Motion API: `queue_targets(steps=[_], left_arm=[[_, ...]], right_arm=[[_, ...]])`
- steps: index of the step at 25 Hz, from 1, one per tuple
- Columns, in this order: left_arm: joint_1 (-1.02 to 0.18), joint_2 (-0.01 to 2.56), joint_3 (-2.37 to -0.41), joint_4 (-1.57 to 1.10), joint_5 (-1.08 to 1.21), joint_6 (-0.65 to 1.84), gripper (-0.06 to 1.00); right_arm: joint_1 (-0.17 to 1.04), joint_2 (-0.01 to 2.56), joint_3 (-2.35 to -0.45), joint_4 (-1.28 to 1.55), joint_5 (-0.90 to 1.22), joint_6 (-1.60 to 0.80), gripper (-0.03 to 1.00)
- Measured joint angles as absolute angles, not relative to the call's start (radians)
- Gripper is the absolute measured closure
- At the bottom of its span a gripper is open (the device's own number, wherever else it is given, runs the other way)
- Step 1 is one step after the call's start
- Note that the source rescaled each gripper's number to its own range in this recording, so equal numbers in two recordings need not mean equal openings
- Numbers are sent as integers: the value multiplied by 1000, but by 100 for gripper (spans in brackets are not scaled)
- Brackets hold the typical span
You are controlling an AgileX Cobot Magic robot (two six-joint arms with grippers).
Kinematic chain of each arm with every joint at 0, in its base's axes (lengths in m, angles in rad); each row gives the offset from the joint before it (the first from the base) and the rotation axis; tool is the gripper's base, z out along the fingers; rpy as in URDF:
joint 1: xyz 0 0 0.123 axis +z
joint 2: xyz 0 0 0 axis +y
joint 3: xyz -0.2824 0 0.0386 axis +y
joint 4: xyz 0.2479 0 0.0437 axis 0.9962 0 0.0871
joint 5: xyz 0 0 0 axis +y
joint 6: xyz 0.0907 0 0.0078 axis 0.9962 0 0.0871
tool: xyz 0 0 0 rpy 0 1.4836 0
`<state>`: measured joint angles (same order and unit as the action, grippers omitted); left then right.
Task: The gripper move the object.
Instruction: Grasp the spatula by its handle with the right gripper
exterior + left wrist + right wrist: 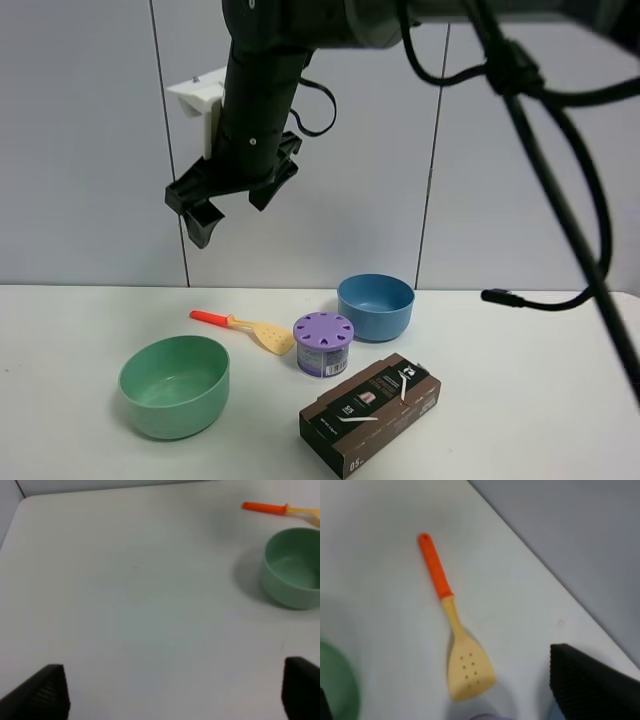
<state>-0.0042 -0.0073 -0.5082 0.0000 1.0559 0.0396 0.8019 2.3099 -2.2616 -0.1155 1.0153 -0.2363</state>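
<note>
Right gripper [232,215] hangs high over the left half of the table [70,340], jaws apart, nothing between them. Left gripper [175,692] is likewise spread wide and empty, high over bare table left of the green bowl [172,408]. Spatula [242,325] lies flat and untouched, with the red-orange handle pointing left and the yellow blade right. The blade tip sits just beside the purple-lidded container [323,338]; whether they touch, cannot tell. The green bowl is on the near side of the spatula. Step in hand, as judged: descent for the pick. Best target is the handle (open table on both sides; the blade end is crowded by the container). Turn the wrist so the jaws straddle the handle across its width, come straight down, and close only at table level. Risk: the thin handle may skid or pivot if one pad lands first.
</note>
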Motion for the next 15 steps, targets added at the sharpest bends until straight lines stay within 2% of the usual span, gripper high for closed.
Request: queue_targets(steps=[15], left_arm=[[-4, -7, -508, 0, 1056, 40, -6]], right_arm=[[732, 2479, -2281, -124, 818, -270, 2]])
